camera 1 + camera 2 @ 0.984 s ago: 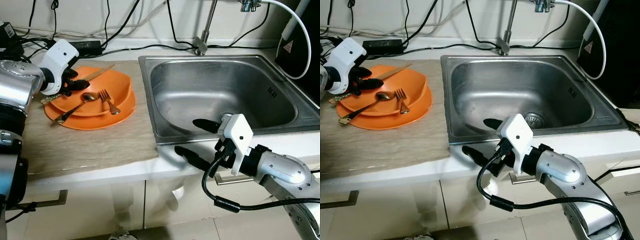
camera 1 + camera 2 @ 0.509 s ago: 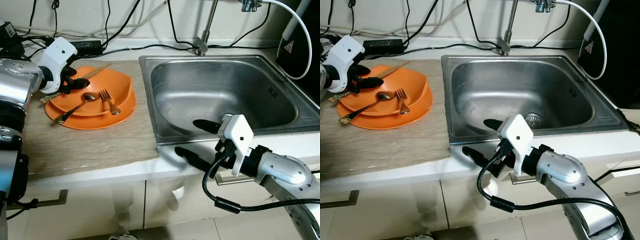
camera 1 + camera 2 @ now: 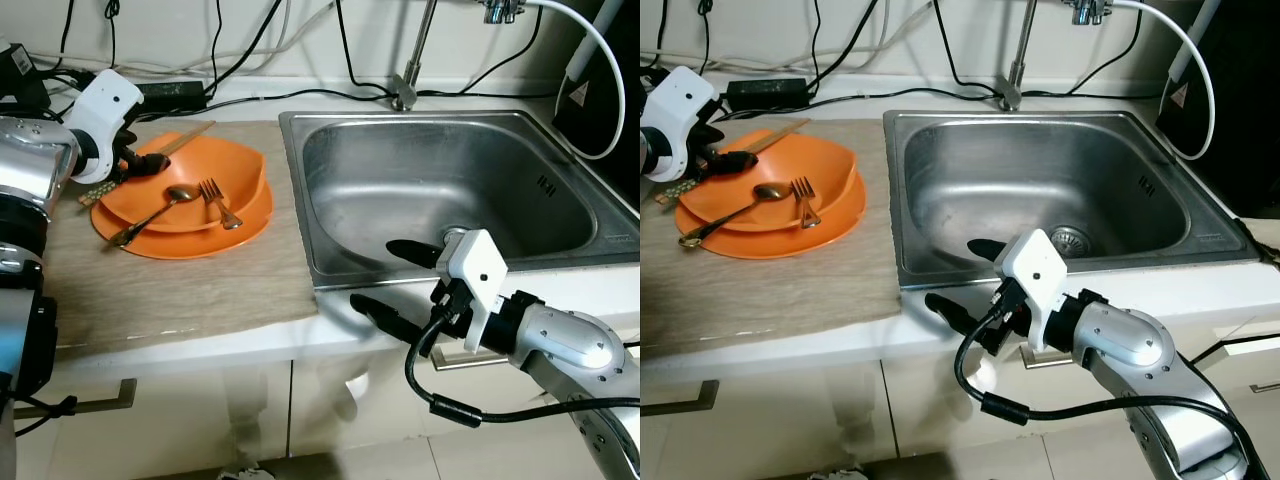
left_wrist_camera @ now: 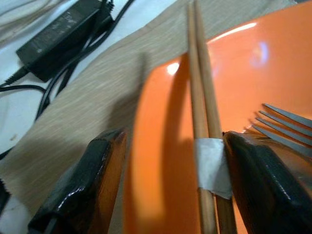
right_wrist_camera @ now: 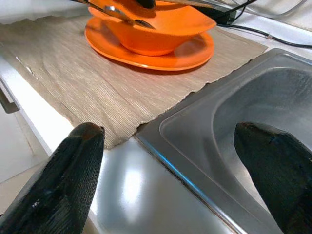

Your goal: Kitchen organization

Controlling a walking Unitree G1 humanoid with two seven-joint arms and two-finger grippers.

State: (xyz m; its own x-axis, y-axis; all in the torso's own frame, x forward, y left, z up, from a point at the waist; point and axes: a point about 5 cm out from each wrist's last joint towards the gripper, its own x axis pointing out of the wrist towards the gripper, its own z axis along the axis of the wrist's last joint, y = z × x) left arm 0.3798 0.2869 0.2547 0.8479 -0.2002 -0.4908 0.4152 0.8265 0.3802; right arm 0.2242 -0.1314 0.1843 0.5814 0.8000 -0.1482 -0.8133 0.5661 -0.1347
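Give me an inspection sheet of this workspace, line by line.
Surface: white counter with a beige mat; steel sink with nothing in it.
Job's things: orange bowl on an orange plate, holding a spoon, fork and taped chopsticks.
Clutter: nothing seen.
End effectors: left end effector open astride the bowl rim and chopsticks; right end effector open at the sink's front edge.
Cables: black cables and a power adapter along the wall.
Surroundings: faucet, white hose, drawers below.

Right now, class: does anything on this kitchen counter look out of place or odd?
Yes. A black power adapter and loose cables lie on the counter behind the orange dishes, close to the wall. The chopsticks in the orange bowl are taped together.
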